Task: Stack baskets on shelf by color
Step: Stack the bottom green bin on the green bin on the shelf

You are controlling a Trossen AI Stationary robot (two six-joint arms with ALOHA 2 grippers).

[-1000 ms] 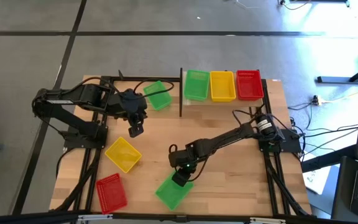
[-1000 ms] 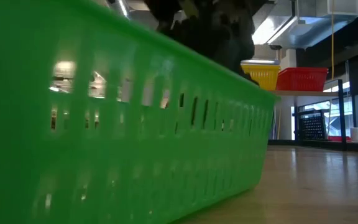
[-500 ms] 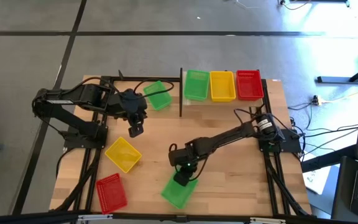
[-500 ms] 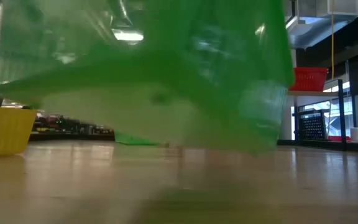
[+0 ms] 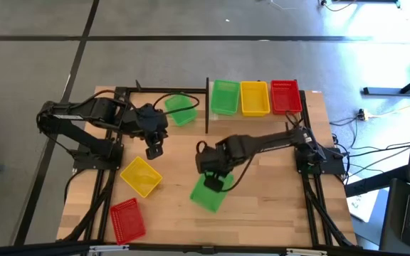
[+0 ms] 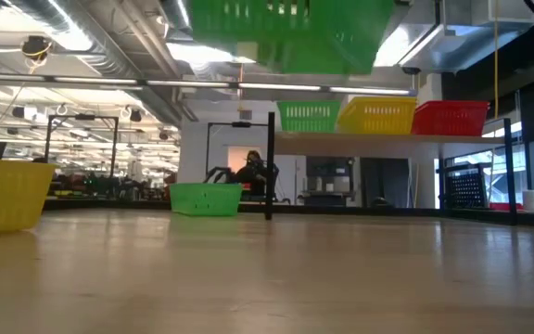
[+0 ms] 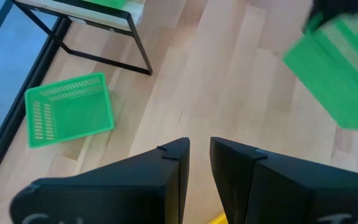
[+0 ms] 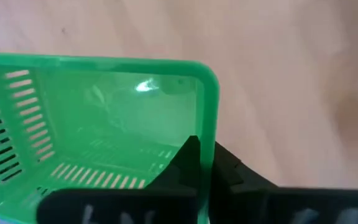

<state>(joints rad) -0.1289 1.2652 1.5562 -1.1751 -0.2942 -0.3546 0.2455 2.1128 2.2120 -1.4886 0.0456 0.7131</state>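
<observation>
High view: the right pincer (image 5: pixel 216 178) is pinching the short wall of a green basket (image 5: pixel 207 193) and is holding it clear of the wooden surface (image 5: pixel 262 206); in the low view this green basket is hanging well above the surface, tilted. Right wrist view is showing one dark finger inside the wall and one outside it, pressed onto the plastic rim. The left pincer (image 5: pixel 153 149) is waiting over the left half of the surface, its fingers (image 7: pixel 169 168) standing close together with a narrow gap and gripping nothing. A second green basket (image 5: pixel 180 110) is lying on the surface just left of the shelf's dark post (image 5: pixel 207 107). The shelf (image 5: pixel 308 99) is carrying three baskets in a row: a shelf green basket (image 5: pixel 225 97), a shelf yellow basket (image 5: pixel 255 98) and a shelf red basket (image 5: pixel 285 96), side by side. A loose yellow basket (image 5: pixel 141 176) is sitting on the surface below the left pincer, and a loose red basket (image 5: pixel 127 218) is lying near the front left corner.
</observation>
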